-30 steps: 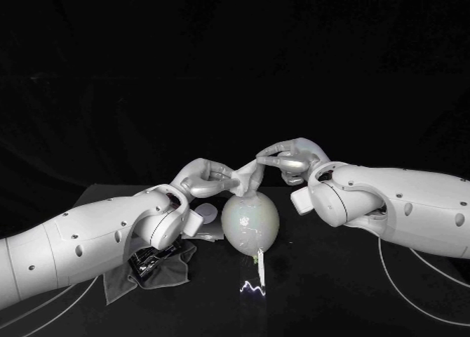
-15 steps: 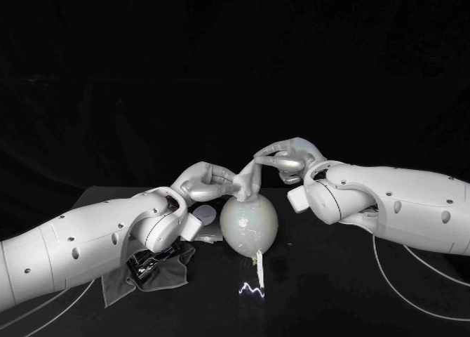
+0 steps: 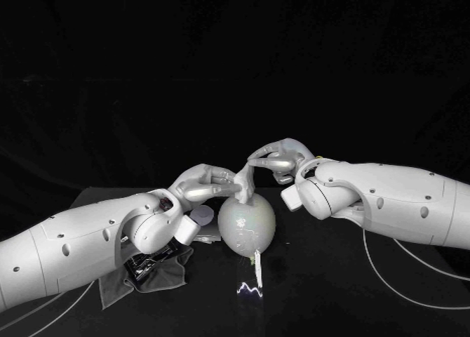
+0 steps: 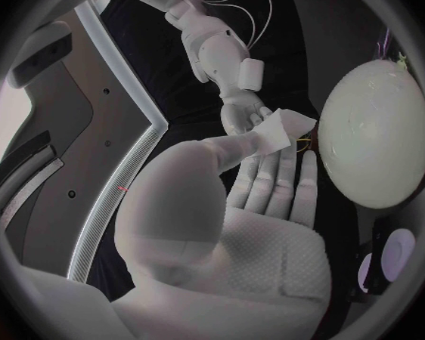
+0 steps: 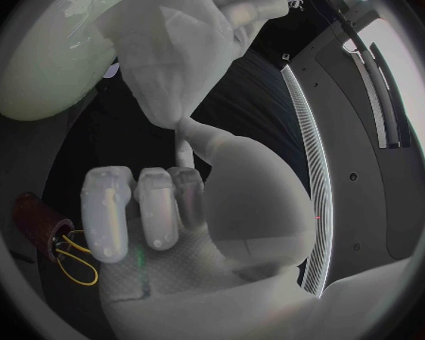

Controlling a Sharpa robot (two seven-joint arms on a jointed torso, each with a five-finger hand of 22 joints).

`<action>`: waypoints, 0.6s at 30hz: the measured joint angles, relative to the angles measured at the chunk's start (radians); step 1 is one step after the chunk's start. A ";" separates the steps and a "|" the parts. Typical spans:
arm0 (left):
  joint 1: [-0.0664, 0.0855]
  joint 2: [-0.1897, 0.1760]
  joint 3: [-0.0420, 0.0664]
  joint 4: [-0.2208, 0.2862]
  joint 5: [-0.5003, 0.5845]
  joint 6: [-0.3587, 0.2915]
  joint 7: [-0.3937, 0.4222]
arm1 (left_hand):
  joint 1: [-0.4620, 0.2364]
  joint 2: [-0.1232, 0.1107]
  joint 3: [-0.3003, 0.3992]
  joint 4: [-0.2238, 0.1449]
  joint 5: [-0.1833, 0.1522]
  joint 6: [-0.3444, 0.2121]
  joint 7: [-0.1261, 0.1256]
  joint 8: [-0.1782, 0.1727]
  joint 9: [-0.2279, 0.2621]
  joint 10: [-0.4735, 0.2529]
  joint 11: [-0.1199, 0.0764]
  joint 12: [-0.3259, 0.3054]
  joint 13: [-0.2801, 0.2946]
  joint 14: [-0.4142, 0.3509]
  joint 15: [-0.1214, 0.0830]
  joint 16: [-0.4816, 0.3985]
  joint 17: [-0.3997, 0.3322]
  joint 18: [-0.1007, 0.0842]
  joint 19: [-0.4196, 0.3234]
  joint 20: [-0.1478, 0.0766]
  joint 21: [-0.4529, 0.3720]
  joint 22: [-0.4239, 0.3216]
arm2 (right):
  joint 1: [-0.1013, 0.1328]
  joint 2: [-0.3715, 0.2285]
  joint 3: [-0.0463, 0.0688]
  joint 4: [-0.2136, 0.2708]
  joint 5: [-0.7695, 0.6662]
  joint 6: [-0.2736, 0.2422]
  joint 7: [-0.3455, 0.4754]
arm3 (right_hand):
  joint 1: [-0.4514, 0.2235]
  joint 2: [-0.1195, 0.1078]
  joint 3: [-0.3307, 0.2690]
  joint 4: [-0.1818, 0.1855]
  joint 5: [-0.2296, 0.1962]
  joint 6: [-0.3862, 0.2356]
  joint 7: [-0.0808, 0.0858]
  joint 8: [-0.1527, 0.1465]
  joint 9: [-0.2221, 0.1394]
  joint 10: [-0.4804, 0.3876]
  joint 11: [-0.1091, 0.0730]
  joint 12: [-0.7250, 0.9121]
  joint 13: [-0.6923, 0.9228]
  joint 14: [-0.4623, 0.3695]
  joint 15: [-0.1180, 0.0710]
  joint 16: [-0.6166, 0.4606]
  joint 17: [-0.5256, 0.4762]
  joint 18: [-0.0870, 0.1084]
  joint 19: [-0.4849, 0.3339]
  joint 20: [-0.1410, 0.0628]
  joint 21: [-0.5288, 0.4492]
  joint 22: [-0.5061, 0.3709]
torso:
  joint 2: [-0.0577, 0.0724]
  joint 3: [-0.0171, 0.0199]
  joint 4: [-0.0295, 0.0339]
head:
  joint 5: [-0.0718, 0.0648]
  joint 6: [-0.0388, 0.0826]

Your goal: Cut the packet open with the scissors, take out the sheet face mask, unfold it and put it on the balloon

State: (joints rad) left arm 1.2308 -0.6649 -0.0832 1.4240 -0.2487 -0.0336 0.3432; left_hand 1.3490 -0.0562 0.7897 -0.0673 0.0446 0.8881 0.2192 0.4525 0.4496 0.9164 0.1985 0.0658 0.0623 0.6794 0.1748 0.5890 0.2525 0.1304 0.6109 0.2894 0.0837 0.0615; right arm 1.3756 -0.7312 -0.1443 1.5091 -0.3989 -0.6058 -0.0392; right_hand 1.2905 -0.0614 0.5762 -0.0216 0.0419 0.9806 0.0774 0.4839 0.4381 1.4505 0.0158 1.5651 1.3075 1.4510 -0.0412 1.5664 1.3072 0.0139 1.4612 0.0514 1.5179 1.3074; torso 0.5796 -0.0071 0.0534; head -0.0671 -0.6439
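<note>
Head view shows both hands raised over the balloon (image 3: 247,221), which lies on the black counter (image 3: 336,281). The left hand (image 3: 207,184) pinches one side of the sheet face mask (image 3: 245,184) and the right hand (image 3: 278,158) pinches its upper end, so the mask hangs as a narrow folded piece just above the balloon; whether it touches, I cannot tell. It looks not yet opened out. The danger, I think, is in the pulling: if the hands move apart too quickly, the thin sheet can slip from one pinch or tear, and then drop on the counter. The balloon also seems light and not fixed, so a touch from a finger could roll it away.
</note>
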 measured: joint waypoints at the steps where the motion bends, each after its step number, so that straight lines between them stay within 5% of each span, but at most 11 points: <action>1: 0.000 -0.001 0.000 0.000 0.013 0.012 0.004 | -0.001 0.004 0.000 0.000 0.000 -0.005 0.002 0.004 0.000 0.000 0.000 0.000 0.000 0.003 -0.003 0.000 0.000 0.000 0.000 0.000 0.000 0.000 | 0.000 0.000 0.000 0.000 -0.005 0.005 -0.004 | 0.000 0.000 0.001 0.001 0.000 -0.010 0.002 -0.001 0.020 0.000 0.000 0.000 0.000 0.000 0.000 0.000 0.000 0.000 0.000 0.000 -0.007 0.000 | 0.000 0.0000 0.0000 | -0.001 0.000; 5: 0.000 -0.003 0.000 -0.001 0.069 0.057 0.020 | -0.003 0.008 0.000 0.000 0.000 -0.013 0.001 0.018 0.000 0.000 0.000 0.000 0.000 0.009 -0.005 0.007 0.000 0.000 0.000 0.000 0.000 0.000 | 0.000 0.001 -0.001 0.001 -0.024 0.020 -0.016 | -0.050 -0.016 -0.027 0.012 0.001 -0.078 0.033 -0.056 0.027 0.000 0.001 -0.117 0.000 0.011 0.011 -0.003 0.000 0.009 0.004 0.006 -0.076 0.000 | 0.000 0.0001 -0.0002 | -0.002 0.000; 7: 0.000 -0.005 0.000 -0.001 0.096 0.078 0.027 | -0.002 0.012 0.000 0.000 0.000 -0.014 0.001 0.020 0.000 0.000 0.000 0.000 0.000 0.011 -0.003 0.012 0.000 0.000 0.012 0.001 0.000 0.002 | 0.001 0.000 -0.002 0.001 -0.034 0.026 -0.019 | -0.086 -0.040 -0.057 0.033 0.003 -0.132 0.063 -0.107 0.001 -0.008 0.033 -0.207 0.000 0.017 0.026 -0.019 0.000 0.016 0.001 0.028 -0.117 0.000 | 0.000 0.0002 -0.0003 | -0.002 0.000; 10: 0.000 -0.008 0.000 -0.001 0.128 0.103 0.034 | -0.003 0.016 0.000 0.000 -0.001 -0.024 0.001 0.032 0.000 0.000 0.000 0.000 0.000 0.020 -0.008 0.018 0.000 0.000 0.036 0.000 0.000 0.006 | 0.001 -0.003 -0.002 0.000 -0.046 0.032 -0.019 | -0.114 -0.069 -0.092 0.054 0.003 -0.184 0.086 -0.153 -0.020 -0.060 0.062 -0.319 0.000 0.014 0.047 -0.051 0.000 0.024 -0.021 0.049 -0.171 0.001 | 0.000 0.0005 -0.0003 | -0.004 0.002; 18: 0.000 -0.016 0.000 -0.001 0.191 0.156 0.043 | -0.012 0.025 0.007 -0.007 -0.001 -0.053 -0.007 0.067 0.000 -0.003 -0.004 0.000 0.000 0.093 -0.028 0.073 0.008 0.000 0.049 0.002 0.000 0.008 | 0.004 -0.046 -0.003 0.005 -0.061 0.033 -0.003 | -0.130 -0.086 -0.154 0.109 0.003 -0.200 0.095 -0.182 -0.033 -0.094 0.072 -0.366 0.000 0.017 0.050 -0.062 0.001 0.024 -0.034 0.061 -0.181 0.001 | 0.000 0.0006 -0.0001 | -0.009 0.005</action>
State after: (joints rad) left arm 1.2309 -0.6814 -0.0832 1.4232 -0.0581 0.1223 0.3862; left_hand 1.3368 -0.0313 0.7963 -0.0744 0.0437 0.8351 0.2123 0.5191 0.4498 0.9130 0.1949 0.0658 0.0622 0.7725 0.1465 0.6620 0.2605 0.1304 0.6599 0.2915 0.0835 0.0691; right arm 1.3791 -0.7770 -0.1475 1.5140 -0.4602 -0.5724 -0.0417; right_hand 1.1608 -0.1476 0.4219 0.0874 0.0446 0.7803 0.1724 0.3015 0.4052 1.3569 0.0878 1.1988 1.3079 1.4683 0.0093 1.5045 1.3082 0.0378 1.4270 0.1119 1.3369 1.3081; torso 0.5792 -0.0065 0.0533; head -0.0763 -0.6387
